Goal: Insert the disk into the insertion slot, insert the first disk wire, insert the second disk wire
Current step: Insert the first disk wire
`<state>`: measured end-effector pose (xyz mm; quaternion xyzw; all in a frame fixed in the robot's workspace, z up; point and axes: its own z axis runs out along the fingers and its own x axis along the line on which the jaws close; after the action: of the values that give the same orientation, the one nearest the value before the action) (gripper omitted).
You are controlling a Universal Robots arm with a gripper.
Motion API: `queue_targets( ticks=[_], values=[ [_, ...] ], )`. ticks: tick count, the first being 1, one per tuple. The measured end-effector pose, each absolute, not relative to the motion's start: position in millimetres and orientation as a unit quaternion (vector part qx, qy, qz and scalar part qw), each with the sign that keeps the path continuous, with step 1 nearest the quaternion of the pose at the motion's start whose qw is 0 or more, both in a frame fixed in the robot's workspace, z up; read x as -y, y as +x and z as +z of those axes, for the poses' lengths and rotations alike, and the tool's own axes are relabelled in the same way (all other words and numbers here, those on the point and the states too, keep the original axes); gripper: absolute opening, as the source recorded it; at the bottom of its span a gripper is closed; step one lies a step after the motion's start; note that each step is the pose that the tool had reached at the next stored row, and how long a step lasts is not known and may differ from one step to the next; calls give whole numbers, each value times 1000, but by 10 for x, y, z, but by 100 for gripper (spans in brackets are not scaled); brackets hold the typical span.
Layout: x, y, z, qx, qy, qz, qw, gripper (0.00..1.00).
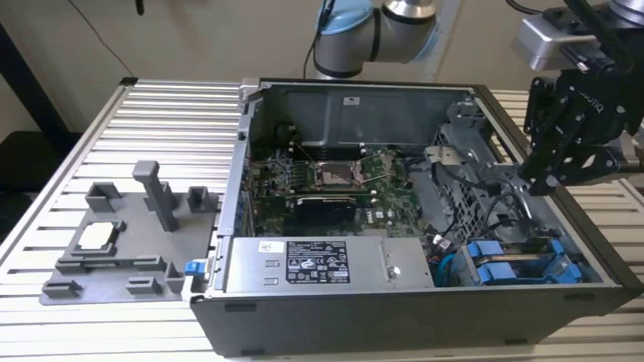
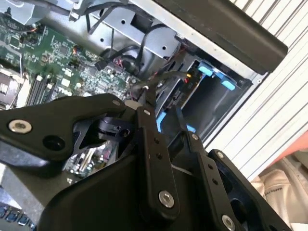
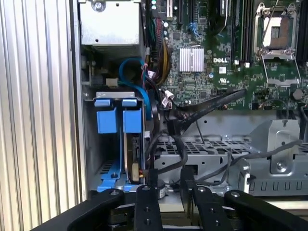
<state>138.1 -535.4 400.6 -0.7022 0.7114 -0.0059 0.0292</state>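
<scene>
The disk (image 3: 131,156) stands on edge in the insertion slot (image 3: 90,144) of the grey drive cage, its blue frame tab (image 3: 132,119) at one end. A second blue-tabbed carrier (image 3: 106,120) sits in the bay beside it. In the exterior view the blue frames (image 1: 503,270) show at the case's near right corner. Black wires (image 3: 166,144) loop by the disk's end, and I cannot tell whether they are plugged in. My gripper (image 3: 168,182) (image 2: 163,110) (image 1: 548,183) hovers above the cage, open, its fingers a short gap apart with nothing clamped between them.
The open computer case (image 1: 403,317) holds a green motherboard (image 1: 332,177) and a power supply (image 1: 322,264). A blue cable (image 3: 137,79) curves above the cage. A grey plastic fixture tray (image 1: 121,249) lies on the slatted table at the exterior view's left.
</scene>
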Motion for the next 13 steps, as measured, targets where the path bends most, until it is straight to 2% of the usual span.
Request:
queue_targets(
  ticks=[13],
  values=[
    [5331,928,3947,-706,-708,-8,31,33]
  ],
)
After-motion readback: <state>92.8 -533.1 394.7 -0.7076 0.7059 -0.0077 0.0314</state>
